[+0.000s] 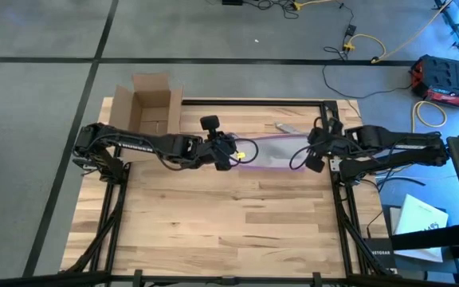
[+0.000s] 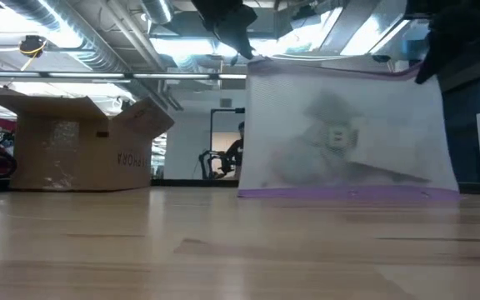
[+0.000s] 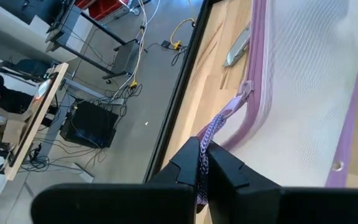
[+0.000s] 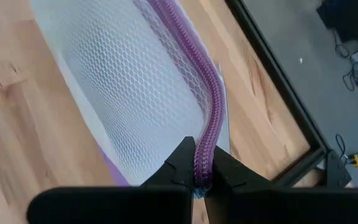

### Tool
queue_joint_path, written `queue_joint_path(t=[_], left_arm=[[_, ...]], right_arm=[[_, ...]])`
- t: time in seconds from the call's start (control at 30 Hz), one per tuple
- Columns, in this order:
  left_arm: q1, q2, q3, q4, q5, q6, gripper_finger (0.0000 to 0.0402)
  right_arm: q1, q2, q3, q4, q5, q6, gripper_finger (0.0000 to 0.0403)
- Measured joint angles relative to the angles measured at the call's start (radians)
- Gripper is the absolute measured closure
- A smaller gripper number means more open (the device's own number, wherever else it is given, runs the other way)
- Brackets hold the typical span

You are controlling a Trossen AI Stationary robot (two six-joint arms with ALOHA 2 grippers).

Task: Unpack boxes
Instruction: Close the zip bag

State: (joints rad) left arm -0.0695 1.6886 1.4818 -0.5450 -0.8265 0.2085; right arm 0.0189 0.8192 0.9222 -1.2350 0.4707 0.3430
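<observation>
The open brown cardboard box [image 1: 150,105] stands on its base at the table's far left corner, flaps up; the low view shows the box [image 2: 82,142] with black lettering upside down on one side wall. A clear mesh bag [image 1: 271,150] with purple edges is stretched between my two grippers, right of the box. In the low view the bag [image 2: 348,133] stands upright with something pale inside. My left gripper [image 1: 231,153] is shut at the bag's left upper end. My right gripper [image 1: 315,155] is shut at its right upper end. My left gripper [image 3: 202,168] pinches a purple braided cord [image 3: 213,134] between its two fingers; the cord runs from the zip's end at the bag's upper left corner. The bag hangs below, and its lower purple edge [image 2: 348,193] sits level with the table top. My right gripper [image 4: 202,168] pinches the bag's purple zipped top edge, at its right end, between both fingers. The edge curves away from the fingertips. The bag's mesh wall [image 4: 135,87] hangs below the hold.
A small grey knife-like tool [image 1: 287,127] lies on the table just beyond the bag, also visible as the tool [image 3: 238,50] in the left wrist view. The near half of the wooden table [image 1: 229,231] is bare. A black frame rail [image 1: 253,101] borders the far edge.
</observation>
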Motion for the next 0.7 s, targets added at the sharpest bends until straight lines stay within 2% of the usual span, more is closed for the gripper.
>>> queue_joint_path(t=[0.27, 0.7], left_arm=[[0.012, 0.000, -0.001, 0.001, 0.000, -0.005, 0.0401], [0.028, 0.000, -0.002, 0.009, 0.019, -0.018, 0.0402]], right_arm=[[0.000, -0.034, 0.000, -0.123, -0.082, 0.075, 0.0403], [0.000, -0.052, 0.000, -0.235, -0.124, 0.098, 0.0403]])
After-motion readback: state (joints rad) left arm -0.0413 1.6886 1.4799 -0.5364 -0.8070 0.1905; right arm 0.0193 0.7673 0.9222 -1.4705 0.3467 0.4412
